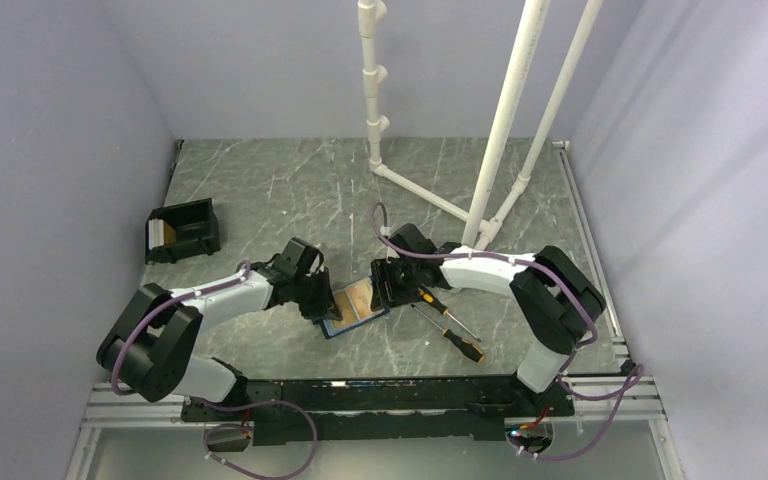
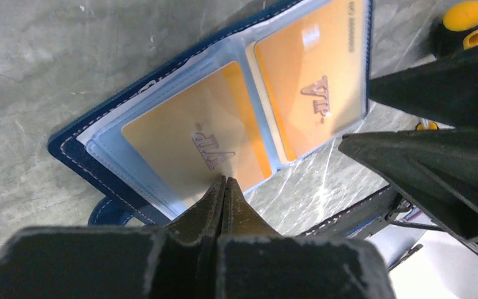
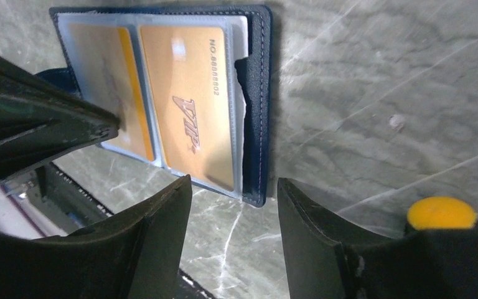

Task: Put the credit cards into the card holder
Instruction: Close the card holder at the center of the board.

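Note:
The navy card holder [image 1: 353, 309] lies open on the table between both arms. Its clear sleeves hold two orange credit cards, one [image 2: 196, 140] on the left page and one [image 2: 314, 71] on the right page. My left gripper [image 2: 225, 180] is shut, its tips pressed together with nothing between them, resting at the near edge of the left card's sleeve. My right gripper [image 3: 233, 187] stands open at the holder's corner [image 3: 258, 187], with the corner between its fingers. In the right wrist view the cards [image 3: 190, 106] show through the sleeves, and the left gripper's tip [image 3: 109, 128] touches the far page.
Two yellow-and-black-handled screwdrivers [image 1: 450, 322] lie right of the holder, one yellow cap [image 3: 440, 213] beside my right finger. A black open-topped box [image 1: 182, 230] sits at the far left. White pipe posts [image 1: 485, 195] rise behind the right arm.

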You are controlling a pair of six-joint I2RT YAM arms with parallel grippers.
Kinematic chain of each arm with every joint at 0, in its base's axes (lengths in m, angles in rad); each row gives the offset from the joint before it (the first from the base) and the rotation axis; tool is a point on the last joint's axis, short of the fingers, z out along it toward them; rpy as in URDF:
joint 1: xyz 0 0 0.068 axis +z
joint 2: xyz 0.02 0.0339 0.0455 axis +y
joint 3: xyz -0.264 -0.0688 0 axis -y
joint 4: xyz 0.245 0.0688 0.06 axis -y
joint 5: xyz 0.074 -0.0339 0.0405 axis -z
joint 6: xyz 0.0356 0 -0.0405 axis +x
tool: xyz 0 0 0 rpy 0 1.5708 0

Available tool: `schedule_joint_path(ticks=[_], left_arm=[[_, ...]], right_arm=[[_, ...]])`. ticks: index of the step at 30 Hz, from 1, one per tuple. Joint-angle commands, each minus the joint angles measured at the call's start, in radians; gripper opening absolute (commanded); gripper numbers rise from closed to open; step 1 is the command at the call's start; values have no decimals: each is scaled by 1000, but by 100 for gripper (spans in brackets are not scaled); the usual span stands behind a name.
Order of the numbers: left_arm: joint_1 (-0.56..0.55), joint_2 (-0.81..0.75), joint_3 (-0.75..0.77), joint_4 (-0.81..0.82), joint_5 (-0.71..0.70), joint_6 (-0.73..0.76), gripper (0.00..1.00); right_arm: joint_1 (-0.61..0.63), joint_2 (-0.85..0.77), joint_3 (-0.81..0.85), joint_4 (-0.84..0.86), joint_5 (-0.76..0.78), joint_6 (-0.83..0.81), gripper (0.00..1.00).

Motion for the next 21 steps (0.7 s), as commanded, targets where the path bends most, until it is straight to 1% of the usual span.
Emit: schedule_joint_path(ticks=[1, 7, 11, 15, 21], left_arm=[[-17, 13, -22, 15, -87, -19, 0], [-47, 33, -48, 25, -133, -44, 0], [-64, 52, -49, 30, -149, -52, 0], [-77, 55, -43, 30, -158, -54, 0], [-79, 16, -32, -5, -179, -51, 0]], right_arm=[[-2, 2, -31, 33, -94, 59, 55], [0, 7, -47, 100, -155, 117, 54], [2, -29, -65, 157, -183, 147, 54], [5, -77, -82, 216, -193, 155, 53], [11, -122, -80, 248, -201, 143, 53]])
